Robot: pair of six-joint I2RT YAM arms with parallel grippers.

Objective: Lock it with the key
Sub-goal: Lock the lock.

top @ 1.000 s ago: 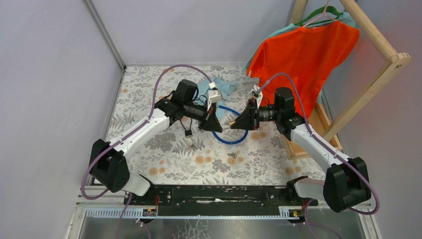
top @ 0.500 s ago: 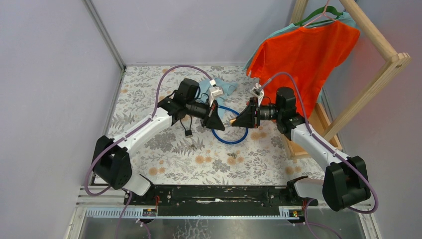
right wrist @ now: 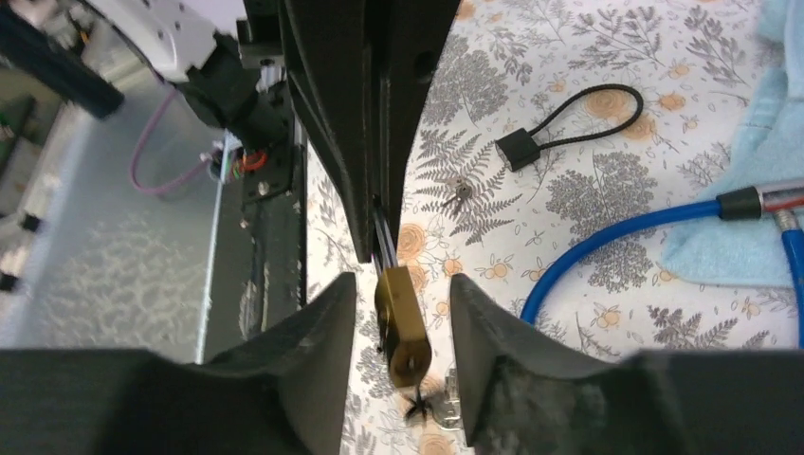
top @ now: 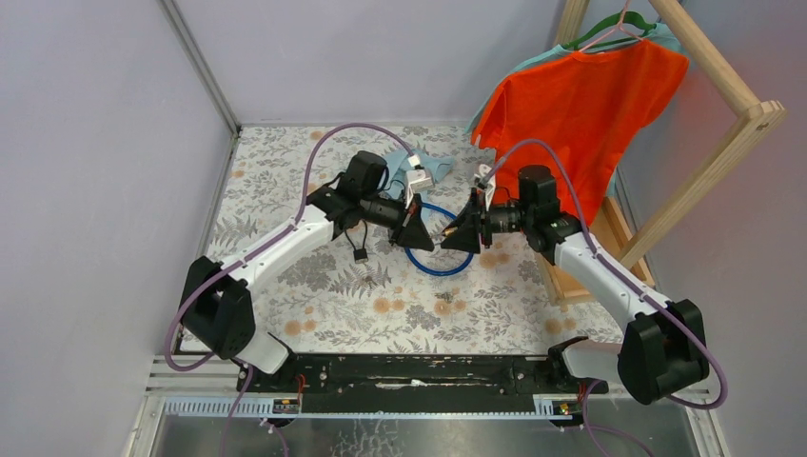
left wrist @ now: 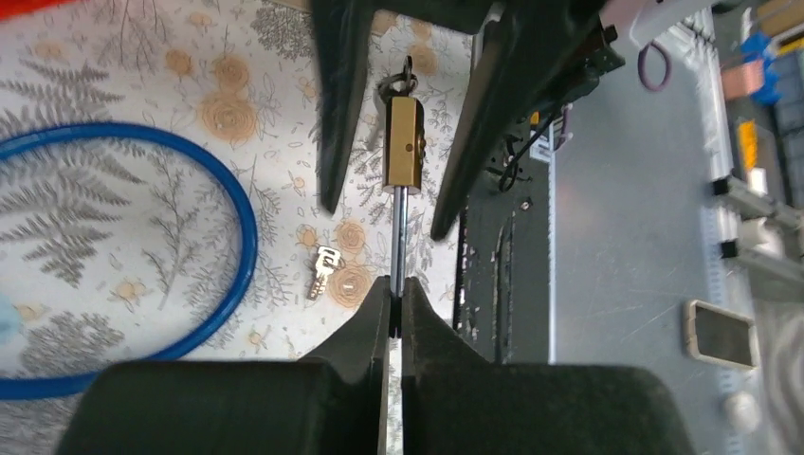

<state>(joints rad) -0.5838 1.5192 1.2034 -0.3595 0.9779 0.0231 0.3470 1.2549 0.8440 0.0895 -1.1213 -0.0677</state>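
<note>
The brass padlock (left wrist: 402,142) hangs in the air between my two grippers, and it also shows in the right wrist view (right wrist: 403,318). My left gripper (left wrist: 398,284) is shut on its long steel shackle (left wrist: 395,237). My right gripper (right wrist: 400,284) is open, with one finger on each side of the padlock body and not touching it. A small dark key (right wrist: 417,403) sticks out of the padlock's keyhole end, and it also shows in the left wrist view (left wrist: 406,74). In the top view the left gripper (top: 423,238) and right gripper (top: 455,236) meet tip to tip.
A blue cable loop (top: 433,262) lies under the grippers. A silver key (left wrist: 325,270) and a small key bunch (right wrist: 458,194) lie on the floral table. A black cable lock (right wrist: 517,150) is nearby. A light-blue cloth (top: 428,169) lies behind. An orange shirt (top: 580,95) hangs on a wooden rack at right.
The two grippers have closed the gap between them. The right gripper opened its fingers round the padlock body. The left gripper still holds the shackle.
</note>
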